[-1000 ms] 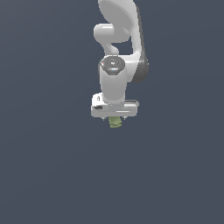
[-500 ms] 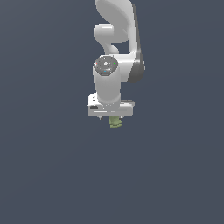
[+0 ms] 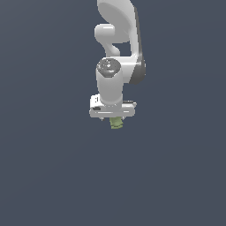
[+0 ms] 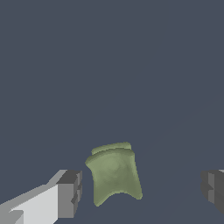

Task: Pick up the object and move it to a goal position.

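Exterior view: The white arm (image 3: 118,53) descends from 12 o'clock and ends in the gripper (image 3: 115,120) near frame centre. The olive-green object (image 3: 116,123) protrudes directly beneath the gripper body, at its 6 o'clock, slightly toward the exterior view's right of the wrist axis. The fingertips are not resolved here, so contact cannot be confirmed from this view. The background is uniform dark grey-blue.

Wrist view: The object (image 4: 113,173) lies between the two fingers, nearer to the finger at 8 o'clock (image 4: 69,193) than to the finger at 4 o'clock (image 4: 213,189). The gripper (image 4: 141,191) has its jaws spread wide. A narrow gap separates the object from the nearer pad, and a wide gap separates it from the farther pad. Neither pad touches the object; nothing is clamped.
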`<state>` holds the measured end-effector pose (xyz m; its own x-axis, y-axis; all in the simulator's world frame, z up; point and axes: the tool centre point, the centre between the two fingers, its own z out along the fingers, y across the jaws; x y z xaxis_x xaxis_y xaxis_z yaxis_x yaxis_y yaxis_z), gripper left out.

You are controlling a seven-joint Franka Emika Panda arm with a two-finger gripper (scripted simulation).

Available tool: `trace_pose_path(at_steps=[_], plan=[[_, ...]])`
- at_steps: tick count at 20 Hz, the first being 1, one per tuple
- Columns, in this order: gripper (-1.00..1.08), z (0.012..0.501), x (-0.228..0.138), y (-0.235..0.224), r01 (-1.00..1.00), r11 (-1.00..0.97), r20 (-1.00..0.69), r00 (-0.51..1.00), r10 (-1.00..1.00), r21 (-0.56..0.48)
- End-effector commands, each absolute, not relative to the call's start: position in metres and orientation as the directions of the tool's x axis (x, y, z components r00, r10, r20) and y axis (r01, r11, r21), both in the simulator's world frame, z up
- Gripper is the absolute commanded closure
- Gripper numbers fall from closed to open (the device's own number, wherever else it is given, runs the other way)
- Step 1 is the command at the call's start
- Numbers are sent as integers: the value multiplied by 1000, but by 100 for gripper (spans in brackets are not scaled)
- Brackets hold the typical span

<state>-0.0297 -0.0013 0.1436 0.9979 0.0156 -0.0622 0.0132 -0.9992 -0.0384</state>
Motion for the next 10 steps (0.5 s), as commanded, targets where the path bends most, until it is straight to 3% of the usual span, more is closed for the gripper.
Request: trace_pose_path(at_steps=[1,10], plan=[[-92,137,-34,1,33,-999,-56,998,35,-34],[-92,107,-63,12,145,-989,-20,989,145,-12]])
